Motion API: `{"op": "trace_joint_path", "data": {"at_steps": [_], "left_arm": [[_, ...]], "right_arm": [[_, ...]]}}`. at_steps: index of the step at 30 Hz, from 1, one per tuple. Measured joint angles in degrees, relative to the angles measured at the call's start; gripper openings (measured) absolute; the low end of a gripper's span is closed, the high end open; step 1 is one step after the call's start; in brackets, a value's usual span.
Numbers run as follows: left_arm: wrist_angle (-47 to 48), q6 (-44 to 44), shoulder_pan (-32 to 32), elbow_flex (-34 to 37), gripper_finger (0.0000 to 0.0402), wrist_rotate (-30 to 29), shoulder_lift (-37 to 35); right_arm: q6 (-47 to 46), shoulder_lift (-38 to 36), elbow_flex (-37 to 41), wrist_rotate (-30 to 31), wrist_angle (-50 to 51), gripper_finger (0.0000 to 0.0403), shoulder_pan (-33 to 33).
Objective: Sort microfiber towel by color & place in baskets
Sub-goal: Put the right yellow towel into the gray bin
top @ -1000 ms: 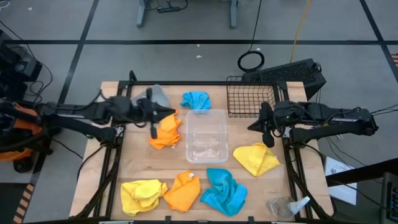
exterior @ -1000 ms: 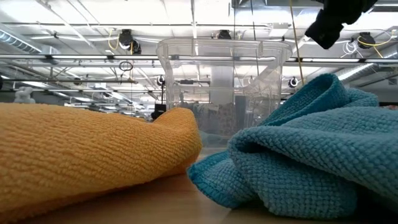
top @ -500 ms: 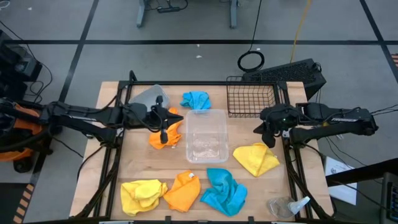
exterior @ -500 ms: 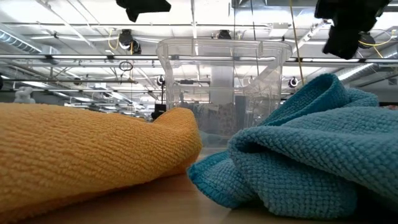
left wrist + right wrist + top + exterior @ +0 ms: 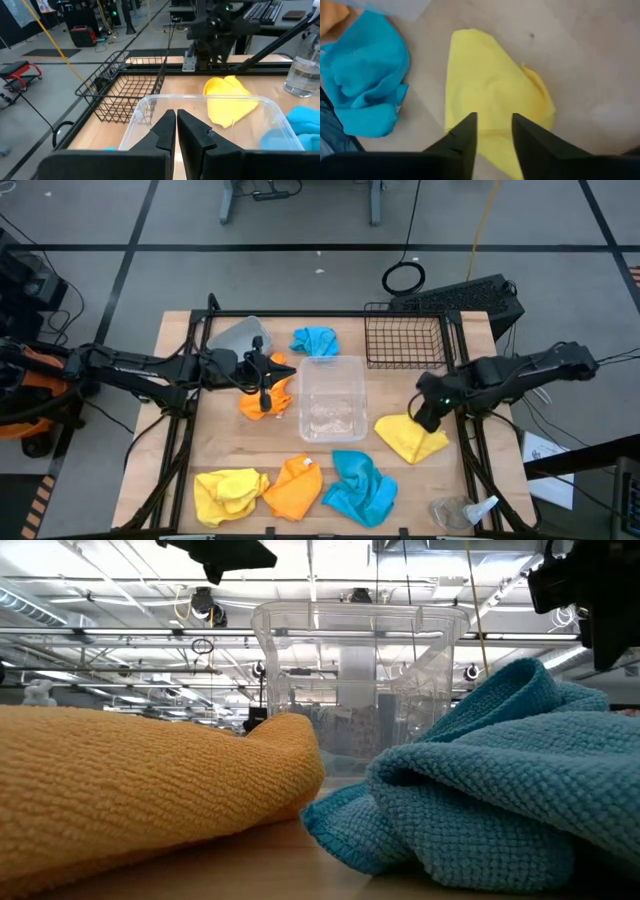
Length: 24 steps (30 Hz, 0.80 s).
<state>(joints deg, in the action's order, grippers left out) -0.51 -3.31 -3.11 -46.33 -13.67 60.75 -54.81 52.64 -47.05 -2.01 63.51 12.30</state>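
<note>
Above right side of table [image 5: 230, 460], right gripper [image 5: 428, 418] hangs over yellow towel [image 5: 411, 436], fingers [image 5: 465, 131] parted narrowly, holding nothing; left gripper [image 5: 266, 394] over orange towel [image 5: 266, 391] beside clear tub [image 5: 331, 398], fingers [image 5: 165, 131] pressed together, empty; blue towel [image 5: 316, 340] behind tub, between grey bin [image 5: 243, 335] and wire basket [image 5: 404, 334]; front edge: yellow, orange, blue towels

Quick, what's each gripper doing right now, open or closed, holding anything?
Left gripper: closed, empty, above the orange towel beside the clear tub.
Right gripper: open, empty, above the yellow towel.
</note>
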Motion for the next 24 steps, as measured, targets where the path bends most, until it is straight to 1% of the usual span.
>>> {"op": "trace_joint_path", "data": {"at_steps": [4, 10, 14, 18, 24], "left_arm": [[-0.3, 0.0, 0.0, 1.4, 0.0025, 0.0, 0.0], [-0.8, 1.5, 0.0, 1.6, 0.0025, -0.1, 0.0], [-0.8, 1.9, 0.0, 1.6, 0.0025, -0.1, 0.0], [-0.8, 2.6, 0.0, 1.6, 0.0025, -0.1, 0.0], [-0.7, 3.0, 0.0, 1.6, 0.0025, -0.1, 0.0]], "right_arm": [[-3.0, 5.9, 0.0, 0.4, -0.9, 0.019, 4.2], [-5.0, 15.2, 0.0, 0.6, -0.5, 0.0302, 7.6], [-5.0, 20.5, 0.0, 0.8, -1.1, 0.0357, 8.7], [-4.5, 24.9, 0.0, 0.8, -2.2, 0.0382, 9.0], [-3.7, 30.1, 0.0, 0.6, -5.1, 0.0381, 9.8]]}}
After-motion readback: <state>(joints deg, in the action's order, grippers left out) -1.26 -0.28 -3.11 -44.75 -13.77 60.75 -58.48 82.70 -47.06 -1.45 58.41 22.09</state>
